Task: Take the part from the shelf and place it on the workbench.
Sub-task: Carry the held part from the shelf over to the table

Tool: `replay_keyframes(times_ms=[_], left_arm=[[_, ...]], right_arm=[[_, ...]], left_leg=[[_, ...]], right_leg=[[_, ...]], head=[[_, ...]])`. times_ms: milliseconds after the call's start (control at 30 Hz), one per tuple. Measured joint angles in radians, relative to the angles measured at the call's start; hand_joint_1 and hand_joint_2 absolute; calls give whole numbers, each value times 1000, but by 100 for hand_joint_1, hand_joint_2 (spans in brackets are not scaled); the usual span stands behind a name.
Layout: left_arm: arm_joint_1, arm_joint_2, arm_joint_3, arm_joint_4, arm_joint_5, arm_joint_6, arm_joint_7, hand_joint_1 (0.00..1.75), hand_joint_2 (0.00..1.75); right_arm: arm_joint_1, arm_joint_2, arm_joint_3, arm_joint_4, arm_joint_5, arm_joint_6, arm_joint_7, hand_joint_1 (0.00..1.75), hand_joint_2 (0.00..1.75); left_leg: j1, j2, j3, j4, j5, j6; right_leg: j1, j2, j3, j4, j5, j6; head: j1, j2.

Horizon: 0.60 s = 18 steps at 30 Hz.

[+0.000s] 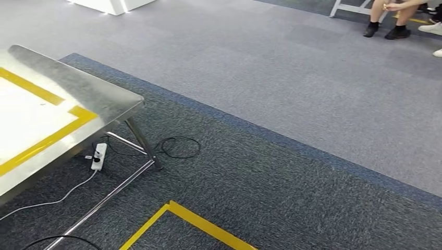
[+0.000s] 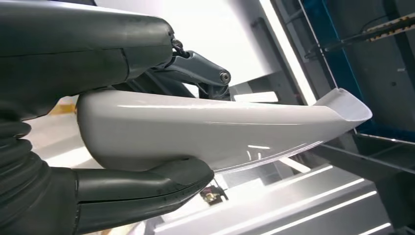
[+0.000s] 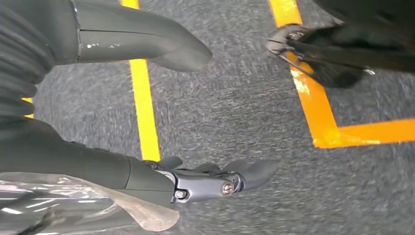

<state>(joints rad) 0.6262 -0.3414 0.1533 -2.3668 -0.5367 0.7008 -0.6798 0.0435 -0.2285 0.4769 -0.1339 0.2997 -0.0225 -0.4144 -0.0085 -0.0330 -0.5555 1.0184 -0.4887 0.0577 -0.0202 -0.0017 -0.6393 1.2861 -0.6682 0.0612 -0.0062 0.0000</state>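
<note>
The part [image 2: 215, 129], a long glossy white moulded piece with a flared end, sits in the left hand [image 2: 122, 122]: in the left wrist view the thick grey thumb [image 2: 147, 183] presses against one long side and the darker fingers [image 2: 195, 68] close over the other, so that hand is clamped on it, with the flared tip running out toward the right of the frame. The right hand [image 3: 161, 117] hangs over dark carpet crossed by yellow tape [image 3: 144, 112]; its thumb and fingers stand well apart and nothing lies between them, though a crumpled clear film [image 3: 98, 205] shows at the lower left of that frame, against the wrist cover. In the head view the steel workbench [image 1: 88, 91] comes in at the left edge, its top marked with yellow tape, a power strip [image 1: 98, 156] and loose cables on the carpet beneath it, and a seated person's legs [image 1: 388, 21] at the upper right. By my reading the pick is done and the carry is in hand: the bench lies off to the left of the frame instead of ahead. The next move calls for turning to square up with the bench, then bringing the left arm over the taped area and lowering the part flat before the fingers let go.
</note>
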Motion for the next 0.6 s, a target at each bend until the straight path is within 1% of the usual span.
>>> replay_keyframes(times_ms=[33,67,100,133,167,200,233,267,300,333,367,400,433,467,500,533,567,600], left_arm=[[0,0,-4,0,-6,0,0,175,175],[1,0,-10,0,-11,0,0,175,175],[1,0,-16,-1,-16,0,0,175,175],[2,0,-21,-2,-20,0,0,175,175],[3,0,-27,-4,-23,0,0,175,175],[5,0,-33,-8,-27,0,0,175,175],[8,0,-39,-11,-31,0,0,175,175],[11,0,-45,-14,-34,0,0,175,175],[15,0,-50,-17,-36,0,0,175,175],[17,0,-55,-19,-39,0,0,175,175],[18,0,-60,-22,-42,0,0,175,175],[19,0,-65,-24,-45,0,0,175,175],[20,0,-71,-25,-49,0,0,175,175],[20,0,-77,-26,-52,0,0,175,175],[22,0,-82,-26,-54,0,0,175,175],[23,0,-87,-26,-56,0,0,175,175],[25,0,-91,-26,-57,0,0,175,175],[27,0,-96,-27,-58,0,0,175,175]], right_arm=[[2,0,1,0,0,0,0,0,175],[2,0,1,0,1,0,0,0,175],[3,0,2,0,0,0,-1,0,175],[3,0,2,0,1,-1,-1,0,175],[3,0,2,0,1,-1,-1,0,175],[3,0,2,0,1,-1,-1,0,175],[2,0,3,0,1,-1,-1,0,175],[0,0,3,0,2,-1,-2,0,175],[-1,0,3,-1,2,-1,-2,0,175],[-2,0,3,-1,3,-2,-2,0,175],[-2,0,3,-1,3,-3,-3,0,175],[0,0,3,-2,3,-4,-3,0,175],[2,0,3,-2,3,-5,-3,0,175],[3,0,3,-2,3,-6,-3,0,175],[4,0,3,-2,4,-6,-3,0,175],[4,1,3,-2,4,-7,-3,0,175],[3,1,3,-2,4,-8,-3,0,175],[1,1,3,-2,4,-8,-3,0,175]], left_leg=[[0,-15,2,0,-1,0],[0,-29,5,1,-2,-2],[1,-43,8,2,-5,-5],[0,-55,8,5,-8,-9],[0,-67,7,8,-10,-15],[0,-79,3,10,-10,-21],[1,-90,-2,12,-9,-26],[3,-102,-5,11,-8,-31],[3,-99,-8,15,-10,-36],[3,-80,-15,32,-21,-41],[2,-53,-30,67,-43,-46],[3,-19,-56,122,-74,-51],[4,4,-88,188,-106,-56],[7,15,-119,249,-130,-59],[8,20,-137,286,-137,-61],[9,22,-138,286,-124,-61],[10,27,-119,248,-95,-59],[9,40,-84,182,-58,-55]], right_leg=[[0,1,-8,-9,25,0],[-1,7,3,-55,66,0],[-3,23,26,-123,109,0],[-6,48,51,-188,137,-1],[-8,68,73,-234,151,-3],[-9,82,86,-259,153,-6],[-8,82,93,-265,148,-10],[-8,70,96,-266,148,-16],[-9,58,97,-268,149,-22],[-9,45,99,-270,150,-29],[-10,30,101,-272,150,-35],[-9,15,102,-273,149,-40],[-7,0,102,-272,147,-44],[-6,-17,103,-272,145,-45],[-5,-33,104,-272,143,-46],[-5,-47,106,-272,140,-45],[-5,-61,110,-272,138,-44],[-4,-73,115,-272,135,-42]], head=[[0,0],[0,0],[0,0],[0,0],[0,0],[0,0],[-1,0],[-1,0],[-1,0],[-5,0],[-8,0],[-12,0],[-16,0],[-16,0],[-16,0],[-16,0],[-16,0],[-17,0]])
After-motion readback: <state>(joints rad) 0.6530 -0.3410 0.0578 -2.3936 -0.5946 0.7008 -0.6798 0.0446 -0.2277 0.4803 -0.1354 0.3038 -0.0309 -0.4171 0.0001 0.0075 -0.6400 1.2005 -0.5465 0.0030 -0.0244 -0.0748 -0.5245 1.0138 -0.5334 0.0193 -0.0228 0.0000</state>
